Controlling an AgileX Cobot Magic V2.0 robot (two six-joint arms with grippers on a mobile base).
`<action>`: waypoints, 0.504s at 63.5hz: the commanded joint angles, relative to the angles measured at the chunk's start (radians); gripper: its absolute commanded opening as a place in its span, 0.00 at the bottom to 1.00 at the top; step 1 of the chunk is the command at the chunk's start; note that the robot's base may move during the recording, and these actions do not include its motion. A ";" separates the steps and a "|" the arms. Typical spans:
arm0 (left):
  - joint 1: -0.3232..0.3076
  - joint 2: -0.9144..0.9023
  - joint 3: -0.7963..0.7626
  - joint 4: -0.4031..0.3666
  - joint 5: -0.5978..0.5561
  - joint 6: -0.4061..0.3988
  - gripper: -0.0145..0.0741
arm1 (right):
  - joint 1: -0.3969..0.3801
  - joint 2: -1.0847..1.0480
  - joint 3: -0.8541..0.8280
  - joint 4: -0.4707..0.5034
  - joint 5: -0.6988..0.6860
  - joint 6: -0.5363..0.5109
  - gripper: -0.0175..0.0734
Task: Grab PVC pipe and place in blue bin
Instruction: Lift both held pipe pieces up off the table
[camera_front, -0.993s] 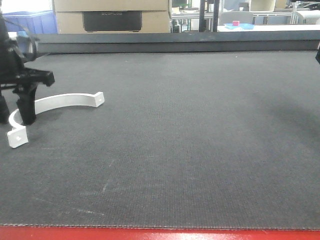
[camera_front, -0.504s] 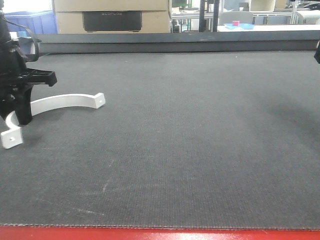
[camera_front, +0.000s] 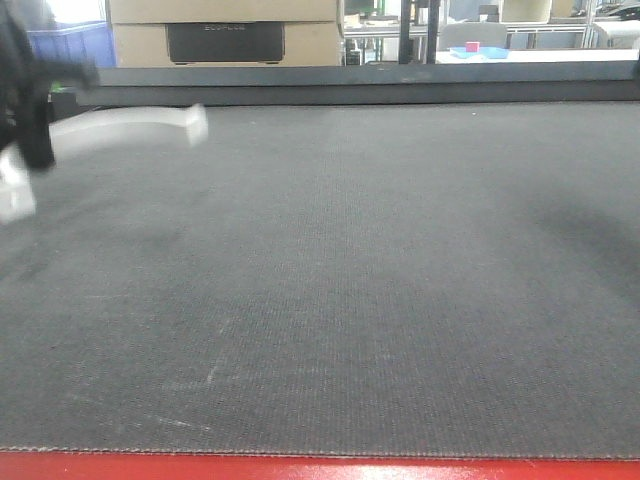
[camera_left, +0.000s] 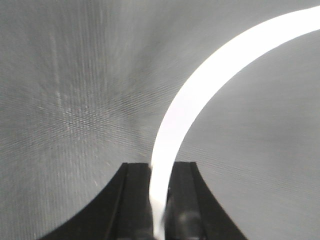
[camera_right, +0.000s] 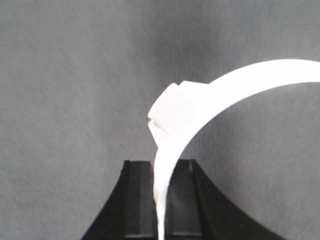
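The PVC pipe (camera_front: 120, 128) is a white curved strip with flat tabs at its ends. It hangs blurred above the dark mat at the far left of the front view. My left gripper (camera_front: 38, 150) is shut on it near its left end. In the left wrist view the strip (camera_left: 200, 95) arcs up and right from between the shut black fingers (camera_left: 159, 167). The right wrist view shows my right gripper (camera_right: 159, 165) shut on another white curved strip (camera_right: 225, 90) with a tab end, held above the mat. The blue bin (camera_front: 80, 42) stands behind the mat at the back left.
The dark textured mat (camera_front: 350, 280) covers the table, with a red edge (camera_front: 320, 468) at the front. A raised dark rail (camera_front: 360, 85) runs along the back. Behind it stand a cardboard box (camera_front: 225, 35) and distant tables.
My left gripper has lifted the white strip off the mat, rising from mid-height to near the back rail in the front view. The strip is now motion-blurred.
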 joint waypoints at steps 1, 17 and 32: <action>-0.002 -0.081 -0.009 -0.055 0.002 -0.001 0.04 | 0.001 -0.047 -0.010 -0.030 -0.056 -0.011 0.01; -0.002 -0.255 0.021 -0.084 -0.120 -0.001 0.04 | 0.001 -0.139 -0.008 -0.043 -0.172 -0.030 0.01; -0.002 -0.418 0.181 -0.084 -0.398 -0.001 0.04 | 0.001 -0.257 0.087 -0.064 -0.318 -0.079 0.01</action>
